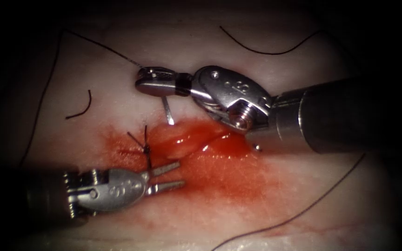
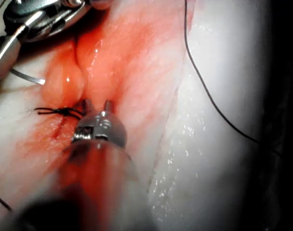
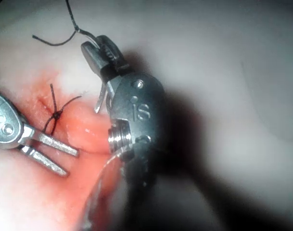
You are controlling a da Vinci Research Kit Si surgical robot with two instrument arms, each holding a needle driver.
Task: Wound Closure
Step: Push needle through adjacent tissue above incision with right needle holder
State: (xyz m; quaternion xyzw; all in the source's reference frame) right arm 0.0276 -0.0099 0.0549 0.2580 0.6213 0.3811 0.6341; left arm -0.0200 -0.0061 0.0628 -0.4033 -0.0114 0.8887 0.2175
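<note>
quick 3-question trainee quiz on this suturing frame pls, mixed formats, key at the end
1. True or false: the needle is held by the left hand.
2. Multiple choice: the tied knot sits at
A) the cut's left end, close to the left hand's tips
B) the cut's right end, under the right hand
C) on the pale tissue, away from the cut
3. Fill in: the left hand's jaws are ____ and hold nothing.

Key
1. False. The right hand holds it, tip pointing down, just above the cut's upper edge, not in the tissue.
2. A
3. open
</note>
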